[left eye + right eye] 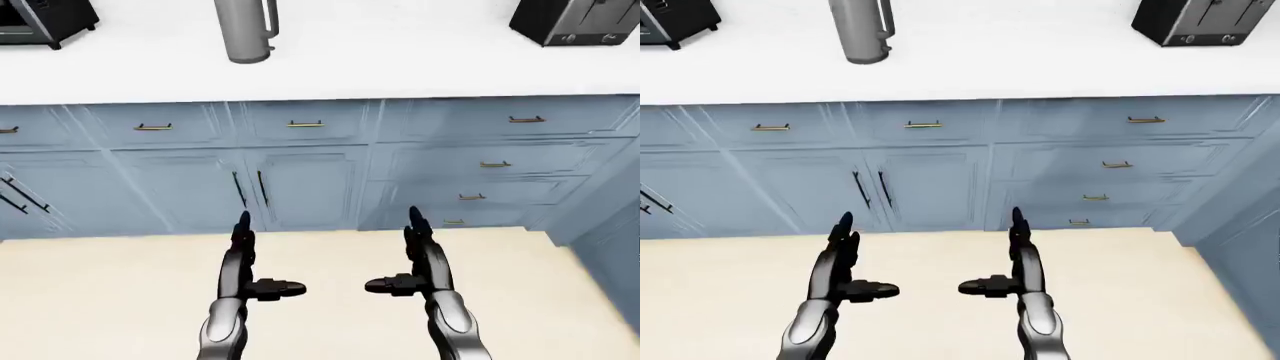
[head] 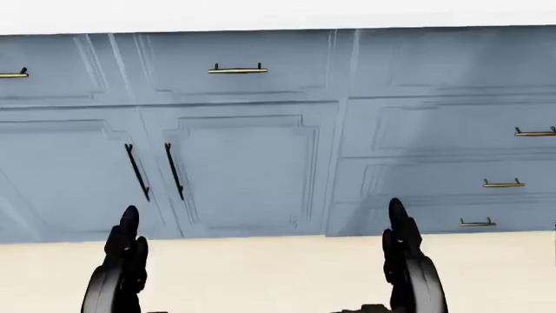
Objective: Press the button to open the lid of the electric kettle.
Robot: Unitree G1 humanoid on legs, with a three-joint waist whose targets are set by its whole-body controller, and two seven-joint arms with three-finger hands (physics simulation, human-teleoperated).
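The grey electric kettle (image 1: 245,30) stands on the white counter (image 1: 400,67) at the top of the left-eye view, its top cut off by the frame edge; its lid and button are out of view. It also shows in the right-eye view (image 1: 862,30). My left hand (image 1: 250,262) and right hand (image 1: 410,259) are held low over the floor, well below the counter and far from the kettle. Both hands are open and empty, fingers pointing up and thumbs turned inward.
Blue cabinets (image 1: 300,172) with brass drawer handles and black door handles run under the counter. A black toaster (image 1: 575,21) sits at the counter's top right, another black appliance (image 1: 40,21) at top left. Beige floor (image 1: 100,300) lies below. A blue cabinet side (image 1: 610,262) stands at the right.
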